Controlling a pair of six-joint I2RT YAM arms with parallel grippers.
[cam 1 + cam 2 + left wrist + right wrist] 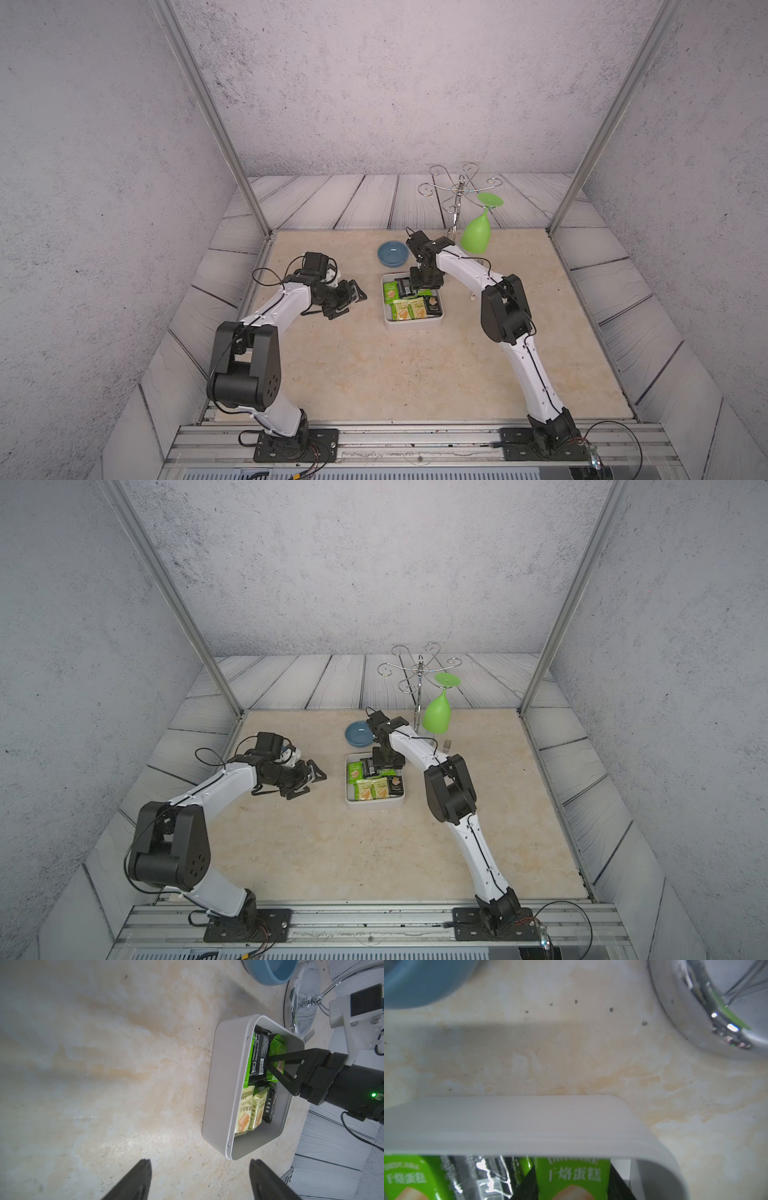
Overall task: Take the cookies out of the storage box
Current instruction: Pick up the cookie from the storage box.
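The white storage box (415, 325) sits mid-table and holds several cookies (409, 309) in green, black and cream packets. My right gripper (424, 286) reaches down into the box's far end. In the right wrist view its black fingers (527, 1184) press against both sides of a green cookie packet (573, 1180) that still lies in the box. The left wrist view shows the same fingers (276, 1072) straddling that packet (276, 1047). My left gripper (357, 297) hovers open left of the box over bare table, with nothing between its fingertips (143, 1169).
A small blue bowl (392, 253) stands just behind the box. A chrome glass rack (457, 195) with a green glass (478, 235) hanging upside down stands at the back right, close to the right arm. Metal frame posts mark the table's back corners.
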